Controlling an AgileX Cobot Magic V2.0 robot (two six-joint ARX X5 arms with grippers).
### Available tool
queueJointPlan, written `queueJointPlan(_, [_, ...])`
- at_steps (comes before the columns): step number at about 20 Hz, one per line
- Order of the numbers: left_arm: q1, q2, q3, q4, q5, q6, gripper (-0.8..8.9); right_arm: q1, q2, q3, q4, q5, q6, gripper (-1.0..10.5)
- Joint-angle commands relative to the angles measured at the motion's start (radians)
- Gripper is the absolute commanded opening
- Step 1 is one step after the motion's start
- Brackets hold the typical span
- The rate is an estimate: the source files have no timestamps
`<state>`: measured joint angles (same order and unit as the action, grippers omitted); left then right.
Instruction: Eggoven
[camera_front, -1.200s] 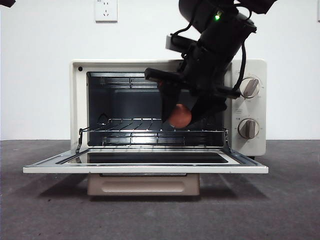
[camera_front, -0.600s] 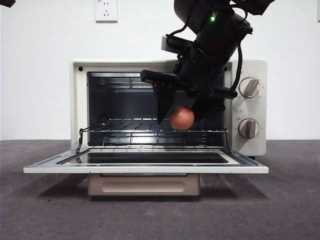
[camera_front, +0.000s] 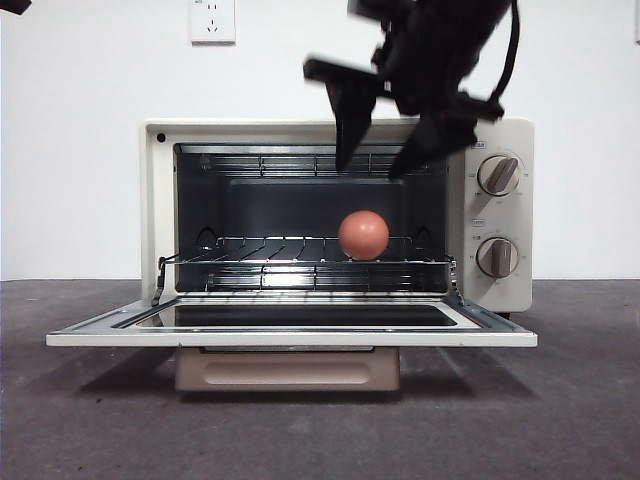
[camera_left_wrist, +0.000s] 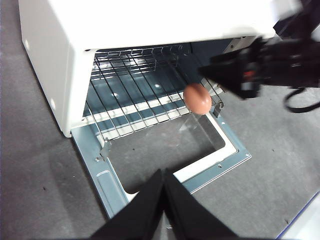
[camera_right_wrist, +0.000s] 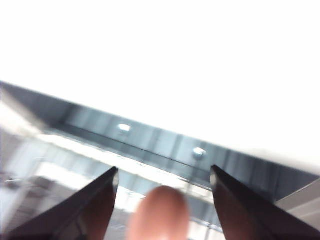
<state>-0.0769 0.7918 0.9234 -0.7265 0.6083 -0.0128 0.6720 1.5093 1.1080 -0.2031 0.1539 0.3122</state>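
The reddish-brown egg (camera_front: 363, 235) rests on the wire rack inside the cream toaster oven (camera_front: 155, 200), right of the rack's middle. The oven door (camera_front: 290, 322) lies open and flat. My right gripper (camera_front: 375, 165) is open and empty, lifted above the egg at the top of the oven opening. In the right wrist view the egg (camera_right_wrist: 160, 215) shows blurred between and below the open jaws of the right gripper (camera_right_wrist: 164, 175). The left wrist view shows the egg (camera_left_wrist: 197, 98) on the rack and my left gripper (camera_left_wrist: 163, 175) shut, well back from the oven.
Two dials (camera_front: 498, 175) sit on the oven's right panel. The beige handle (camera_front: 287, 370) hangs under the open door. A wall socket (camera_front: 212, 20) is on the white wall behind. The table top (camera_front: 90, 410) is dark grey.
The right gripper let go of the egg, opened, and rose from inside the oven to the top of the opening. The egg stays on the rack.
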Motion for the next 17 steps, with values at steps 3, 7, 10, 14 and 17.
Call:
queueJointPlan(3, [-0.002, 0.04, 0.003, 0.036, 0.005, 0.009, 0.06, 0.064, -0.184, 0.011, -0.065, 0.001, -0.018, 3.0])
queueJointPlan(7, [-0.002, 0.139, -0.079, 0.156, 0.005, -0.026, 0.06, 0.119, -0.401, 0.011, -0.233, 0.0, -0.052, 3.0])
queueJointPlan(10, [-0.002, 0.229, -0.152, 0.267, 0.005, -0.049, 0.06, 0.138, -0.534, 0.011, -0.354, 0.004, -0.051, 3.0])
queueJointPlan(14, [-0.002, 0.378, -0.201, 0.377, 0.005, -0.056, 0.06, 0.138, -0.666, 0.011, -0.435, 0.003, -0.051, 3.0])
queueJointPlan(17, [-0.002, 0.507, -0.206, 0.433, 0.005, -0.052, 0.06, 0.138, -0.735, 0.011, -0.467, 0.002, -0.05, 3.0])
